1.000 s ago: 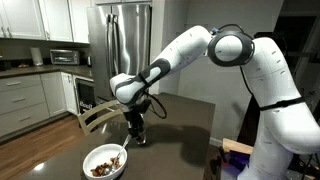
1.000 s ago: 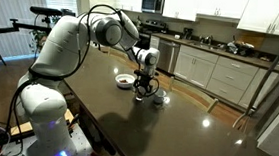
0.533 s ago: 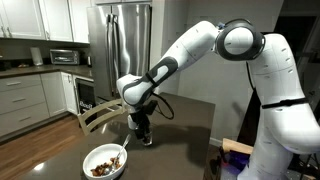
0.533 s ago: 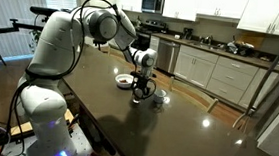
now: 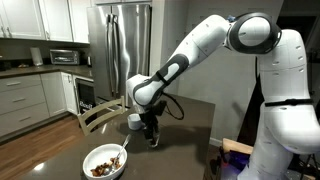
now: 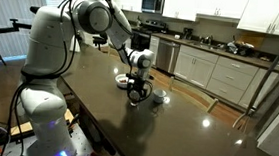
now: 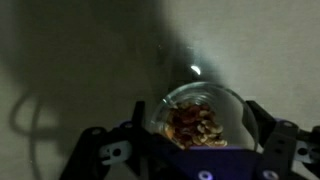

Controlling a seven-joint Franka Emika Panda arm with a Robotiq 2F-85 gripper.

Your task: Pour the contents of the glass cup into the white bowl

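While the glass cup (image 7: pixel 198 122) stands between the jaws of my gripper (image 5: pixel 152 138), clamped or not I cannot tell, I should squeeze gently, lift upright, then tip slowly over the nearby white bowl (image 5: pixel 103 173).

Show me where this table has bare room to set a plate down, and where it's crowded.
Bare: the broad table stretch between the glass cup and the near edge, and the broad stretch beyond the small white cup toward the fridge. Crowded: white bowl, glass cup, gripper and small white cup sit close together.
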